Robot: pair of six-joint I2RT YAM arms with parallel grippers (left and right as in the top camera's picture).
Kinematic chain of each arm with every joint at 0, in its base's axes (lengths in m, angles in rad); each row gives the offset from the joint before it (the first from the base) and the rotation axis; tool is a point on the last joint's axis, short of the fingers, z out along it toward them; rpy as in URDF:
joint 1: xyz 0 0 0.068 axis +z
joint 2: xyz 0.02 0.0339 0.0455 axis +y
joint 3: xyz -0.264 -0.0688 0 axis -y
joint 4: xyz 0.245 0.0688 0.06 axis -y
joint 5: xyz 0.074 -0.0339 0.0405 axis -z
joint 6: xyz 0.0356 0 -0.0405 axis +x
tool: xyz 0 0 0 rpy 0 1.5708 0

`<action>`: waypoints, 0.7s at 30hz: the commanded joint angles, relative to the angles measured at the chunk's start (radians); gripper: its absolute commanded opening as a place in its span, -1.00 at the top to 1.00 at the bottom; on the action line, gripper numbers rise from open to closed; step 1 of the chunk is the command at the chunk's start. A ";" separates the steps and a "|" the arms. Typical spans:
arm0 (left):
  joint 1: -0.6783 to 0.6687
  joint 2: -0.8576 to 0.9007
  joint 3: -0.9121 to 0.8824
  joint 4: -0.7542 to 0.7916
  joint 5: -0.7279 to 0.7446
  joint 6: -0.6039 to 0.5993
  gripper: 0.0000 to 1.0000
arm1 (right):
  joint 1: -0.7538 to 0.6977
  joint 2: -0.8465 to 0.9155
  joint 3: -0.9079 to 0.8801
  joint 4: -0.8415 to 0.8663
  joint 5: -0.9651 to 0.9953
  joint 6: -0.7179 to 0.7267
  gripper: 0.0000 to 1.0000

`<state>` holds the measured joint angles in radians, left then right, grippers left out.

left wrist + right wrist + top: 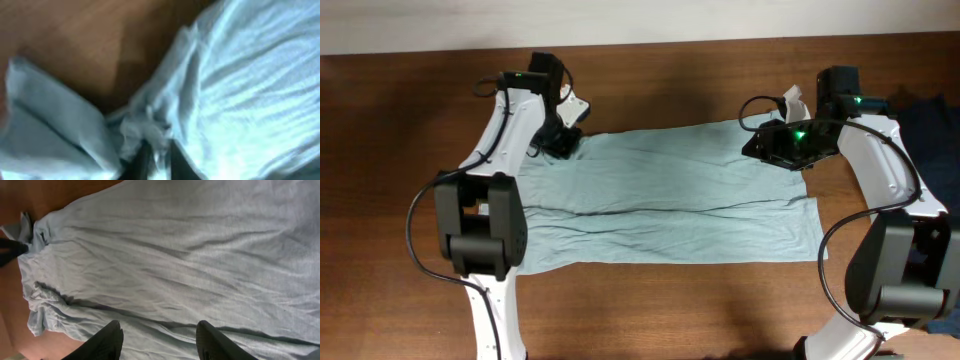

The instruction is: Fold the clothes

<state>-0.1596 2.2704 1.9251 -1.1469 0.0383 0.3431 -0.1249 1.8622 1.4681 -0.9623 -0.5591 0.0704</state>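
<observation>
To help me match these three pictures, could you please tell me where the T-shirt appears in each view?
Overhead: T-shirt spread flat across the middle of the picture.
Left wrist: T-shirt fills the right side and lower left.
Right wrist: T-shirt covers almost the whole picture.
Shared landmark: its bunched corner at the left gripper: upper left overhead, bottom centre in left wrist, upper left in right wrist.

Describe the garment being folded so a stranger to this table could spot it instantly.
Start from the brown wooden table: spread flat across its middle lies the T-shirt, a wide, wrinkled sheet of thin cloth. It is pale grey-blue and plain, unlike the dark navy garment at the table's right edge.
</observation>
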 commanded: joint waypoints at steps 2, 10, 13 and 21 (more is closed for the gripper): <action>-0.015 0.001 0.013 -0.095 -0.034 -0.097 0.31 | -0.006 -0.012 0.010 0.000 -0.013 -0.011 -0.04; 0.008 0.001 0.040 -0.014 -0.233 -0.149 0.07 | -0.006 -0.012 0.010 0.001 -0.013 -0.011 -0.05; 0.026 0.001 0.042 0.053 -0.233 -0.149 -0.06 | -0.006 -0.012 0.010 0.001 -0.013 -0.011 -0.05; 0.034 0.000 0.100 0.008 -0.204 -0.172 0.03 | -0.006 -0.012 0.010 0.012 -0.013 -0.011 -0.06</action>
<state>-0.1249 2.2704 1.9640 -1.1095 -0.1757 0.2047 -0.1249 1.8622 1.4681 -0.9596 -0.5594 0.0708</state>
